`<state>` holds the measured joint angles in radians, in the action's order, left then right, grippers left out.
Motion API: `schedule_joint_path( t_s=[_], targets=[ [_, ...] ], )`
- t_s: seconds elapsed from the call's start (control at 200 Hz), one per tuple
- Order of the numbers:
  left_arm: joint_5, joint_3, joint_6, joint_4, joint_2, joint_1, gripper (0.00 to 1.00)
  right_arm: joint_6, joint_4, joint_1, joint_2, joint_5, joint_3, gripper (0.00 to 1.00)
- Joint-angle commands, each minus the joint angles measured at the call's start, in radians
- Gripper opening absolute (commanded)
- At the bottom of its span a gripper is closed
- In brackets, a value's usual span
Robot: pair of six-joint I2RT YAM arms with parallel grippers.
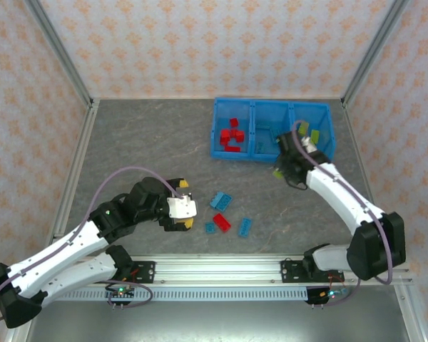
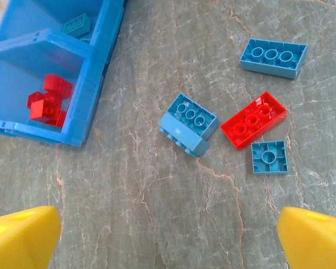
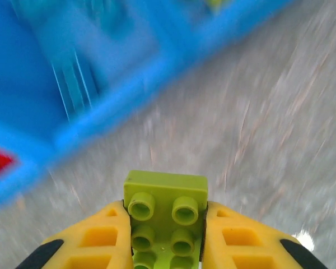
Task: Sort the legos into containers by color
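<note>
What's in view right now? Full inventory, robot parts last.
bin: one, bright blue, three compartments, far right of table
red bricks: several, bin's left compartment
light blue bricks: a few, middle compartment
yellow-green bricks: at least two, right compartment
loose light blue bricks: three, on table ahead of left gripper
loose red brick: one, among them
held yellow-green brick: one, between right gripper's fingers
table: one, grey marbled
left gripper: open, yellow fingers, above table
right gripper: shut on brick, by bin's front
</note>
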<state>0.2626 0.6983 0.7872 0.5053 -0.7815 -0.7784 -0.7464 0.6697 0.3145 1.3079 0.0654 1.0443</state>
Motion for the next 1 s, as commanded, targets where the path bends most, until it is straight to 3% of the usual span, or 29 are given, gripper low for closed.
schedule_joint_path(
  t_s=[0.0,0.12,0.295,0.39,0.435,0.515,0.631,0.816,0.916,0.996],
  targets=[
    [0.024,-0.012,0.020,-0.011,0.001,0.004,1.00,0.166,-0.056,-0.092,0.029,0.149,0.084,0.27],
    [-0.018,-0.015,0.015,-0.014,0.035,0.007,1.00,0.270,-0.061,-0.189,0.196,0.199,0.245,0.28],
    [-0.064,-0.053,0.024,-0.040,0.078,0.009,1.00,0.272,-0.092,-0.316,0.468,0.080,0.454,0.27],
    [-0.072,-0.054,0.024,-0.037,0.068,0.010,1.00,0.303,-0.014,-0.340,0.627,0.065,0.629,0.28],
    [-0.073,-0.056,0.026,-0.039,0.063,0.010,1.00,0.316,0.037,-0.345,0.688,0.051,0.714,0.33],
    [-0.075,-0.059,0.025,-0.042,0.056,0.010,1.00,0.320,0.109,-0.351,0.749,0.021,0.826,0.49],
    [-0.078,-0.062,0.023,-0.051,0.044,0.014,1.00,0.290,0.105,-0.351,0.711,-0.016,0.818,0.59],
    [-0.082,-0.062,-0.001,-0.066,0.029,0.028,1.00,0.255,0.069,-0.349,0.529,-0.120,0.656,0.62],
    [-0.097,-0.047,-0.096,-0.102,0.010,0.044,1.00,0.249,0.036,-0.340,0.384,-0.217,0.505,0.63],
    [-0.140,-0.008,-0.258,-0.148,-0.043,0.069,1.00,0.243,-0.001,-0.306,0.249,-0.262,0.367,0.65]
  ],
)
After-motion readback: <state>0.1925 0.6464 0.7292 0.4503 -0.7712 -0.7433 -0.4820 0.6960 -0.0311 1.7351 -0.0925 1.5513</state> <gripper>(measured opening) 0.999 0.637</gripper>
